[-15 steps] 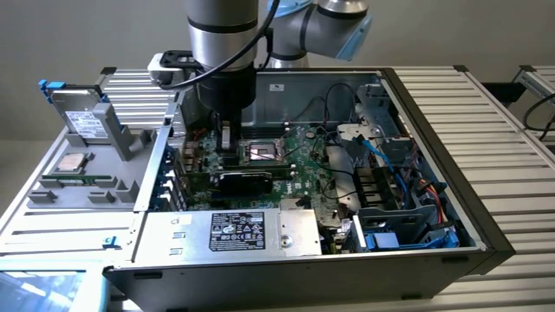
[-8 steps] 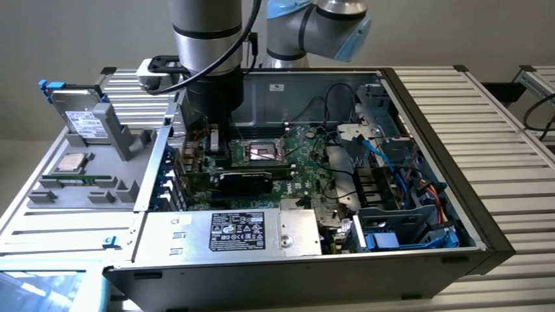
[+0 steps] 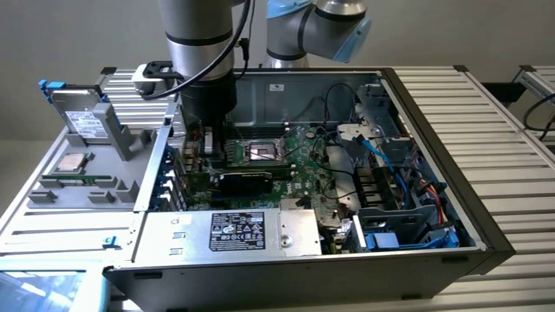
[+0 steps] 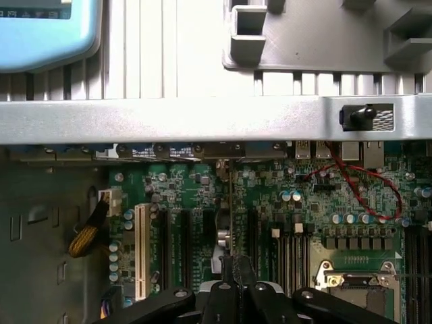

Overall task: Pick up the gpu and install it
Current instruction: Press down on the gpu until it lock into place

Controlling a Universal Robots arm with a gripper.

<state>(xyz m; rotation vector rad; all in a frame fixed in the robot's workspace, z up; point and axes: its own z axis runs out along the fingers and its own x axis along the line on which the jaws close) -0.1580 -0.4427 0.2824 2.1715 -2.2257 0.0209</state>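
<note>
The black two-fingered gripper [image 4: 233,287], jaws clamped on the flat green gpu card [image 3: 251,177] at frame centre, is seating it; it needs straight downward pressure.

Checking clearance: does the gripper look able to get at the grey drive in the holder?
Likely yes: the drive stands uncovered outside the case; the gripper, shut inside it, must clear the wall.
</note>
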